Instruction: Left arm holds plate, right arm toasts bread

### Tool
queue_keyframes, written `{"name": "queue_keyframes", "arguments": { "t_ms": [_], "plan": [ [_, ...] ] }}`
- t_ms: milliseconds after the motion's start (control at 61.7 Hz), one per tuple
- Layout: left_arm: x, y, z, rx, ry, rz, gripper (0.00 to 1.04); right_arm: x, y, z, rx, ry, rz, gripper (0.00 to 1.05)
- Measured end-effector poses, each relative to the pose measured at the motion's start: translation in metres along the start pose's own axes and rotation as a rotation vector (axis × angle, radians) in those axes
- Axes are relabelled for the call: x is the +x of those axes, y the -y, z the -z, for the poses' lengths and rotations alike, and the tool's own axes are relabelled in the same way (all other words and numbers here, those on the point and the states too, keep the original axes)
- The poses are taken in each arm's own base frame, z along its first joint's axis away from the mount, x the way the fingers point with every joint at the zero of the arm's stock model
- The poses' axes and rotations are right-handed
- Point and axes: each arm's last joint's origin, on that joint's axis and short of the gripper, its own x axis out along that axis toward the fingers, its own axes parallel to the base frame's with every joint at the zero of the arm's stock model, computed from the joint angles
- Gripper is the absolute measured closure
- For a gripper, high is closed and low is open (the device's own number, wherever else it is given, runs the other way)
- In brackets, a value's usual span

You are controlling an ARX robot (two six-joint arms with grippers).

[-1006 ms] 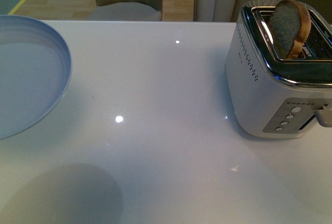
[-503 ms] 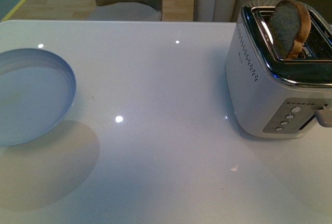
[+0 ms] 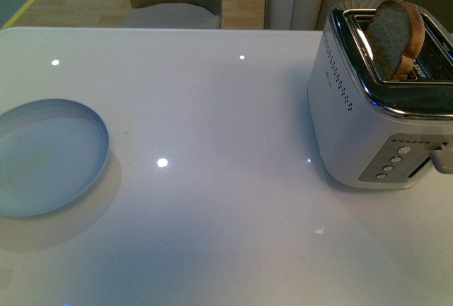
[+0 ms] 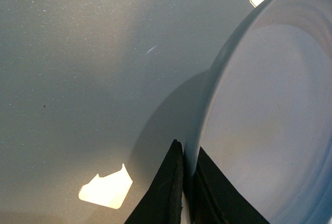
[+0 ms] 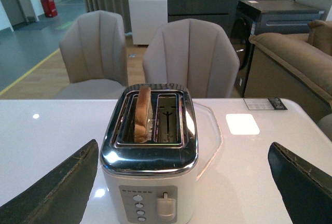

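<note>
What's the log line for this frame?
left gripper: shut on plate rim | right gripper: open, facing toaster | bread: upright in slot

The round shallow pale blue-white plate (image 3: 49,156) shows faint concentric rings inside its rim. The glossy white tabletop (image 3: 226,178) carries small bright light reflections. The white 2-slot toaster (image 3: 382,108) has a mirror-chrome top, rows of tiny dark perforations on its side and a grey panel with 4 pale round buttons. The slice of wholemeal bread (image 3: 396,37) has a speckled grey-brown crumb and a tan-orange crust. The left gripper (image 4: 184,193) has matte black fingers. 2 beige padded chairs (image 5: 191,58) have vertical seams.
</note>
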Motion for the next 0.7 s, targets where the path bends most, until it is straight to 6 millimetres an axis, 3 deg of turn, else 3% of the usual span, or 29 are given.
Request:
{"name": "queue_keyframes", "arguments": {
  "t_ms": [697],
  "plan": [
    [0.015,-0.015,0.014,-0.091,-0.069,-0.047,0.99,0.000,0.000,0.000,0.000,0.000,0.000,0.09]
  ]
}}
